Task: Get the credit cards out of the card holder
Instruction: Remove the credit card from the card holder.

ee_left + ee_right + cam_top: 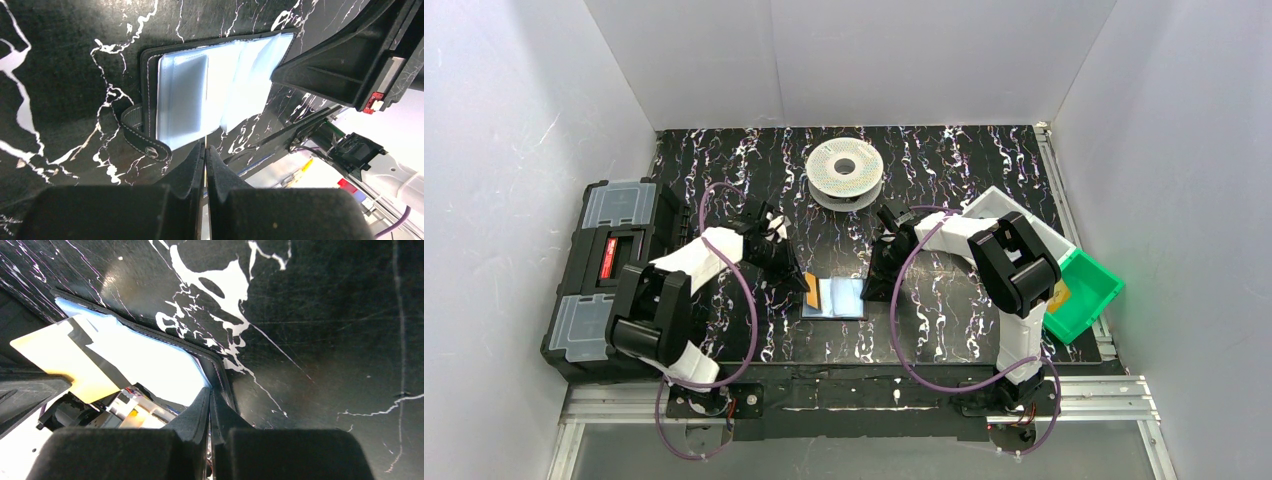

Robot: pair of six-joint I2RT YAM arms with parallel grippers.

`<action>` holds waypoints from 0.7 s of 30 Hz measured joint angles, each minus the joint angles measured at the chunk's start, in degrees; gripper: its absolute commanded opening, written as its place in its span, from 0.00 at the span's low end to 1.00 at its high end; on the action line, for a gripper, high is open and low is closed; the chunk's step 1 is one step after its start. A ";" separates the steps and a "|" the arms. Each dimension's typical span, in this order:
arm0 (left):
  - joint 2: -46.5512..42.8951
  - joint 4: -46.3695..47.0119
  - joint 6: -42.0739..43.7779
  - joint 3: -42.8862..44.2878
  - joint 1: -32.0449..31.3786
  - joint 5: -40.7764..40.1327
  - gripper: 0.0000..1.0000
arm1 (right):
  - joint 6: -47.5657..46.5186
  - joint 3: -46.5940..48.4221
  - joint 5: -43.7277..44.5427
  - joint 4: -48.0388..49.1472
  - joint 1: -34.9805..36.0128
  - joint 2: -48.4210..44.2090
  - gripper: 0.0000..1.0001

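The left gripper (205,150) is closed on a thin card (60,357), which is held by its edge at the left side of the holder (842,297). The right gripper (210,392) is closed too, on nothing, and its tips are pressed on the holder's right rim. The holder lies open on the table (944,200) between both arms. Whether the card is fully out of its sleeve cannot be told. No second card is seen. The card is judged light, stiff and slippery, best taken at a free edge. The sleeves look soft and may be dragged along. Further back, a spool (845,170) is seen.
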 measured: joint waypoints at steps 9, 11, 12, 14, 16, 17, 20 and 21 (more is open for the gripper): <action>-3.41 -4.24 1.18 2.86 0.15 -1.14 0.00 | -0.28 -0.02 1.90 -0.28 0.09 -2.95 0.50; -4.26 -4.55 1.01 4.28 0.15 -0.55 0.00 | -0.44 -0.02 2.71 -0.42 0.04 -5.86 0.64; -4.63 -4.50 0.85 4.94 0.15 -0.11 0.00 | -0.39 -0.02 3.02 -0.37 0.04 -7.69 0.70; -5.31 -4.09 -0.07 6.36 0.17 1.49 0.00 | -0.35 0.00 3.43 -0.02 -0.02 -12.00 0.78; -5.92 -2.99 -1.53 7.32 0.15 3.56 0.00 | -0.13 -0.02 3.21 0.98 -0.11 -16.20 0.82; -6.21 -2.08 -2.47 7.54 0.15 4.59 0.00 | 0.09 -0.02 2.84 1.95 -0.31 -18.03 0.82; -6.99 2.14 -6.82 7.65 0.15 8.59 0.00 | 2.10 -1.29 0.04 8.00 -0.87 -23.02 0.82; -7.10 3.85 -8.31 7.63 0.15 9.68 0.00 | 3.02 -2.03 -0.87 9.94 -1.16 -24.15 0.82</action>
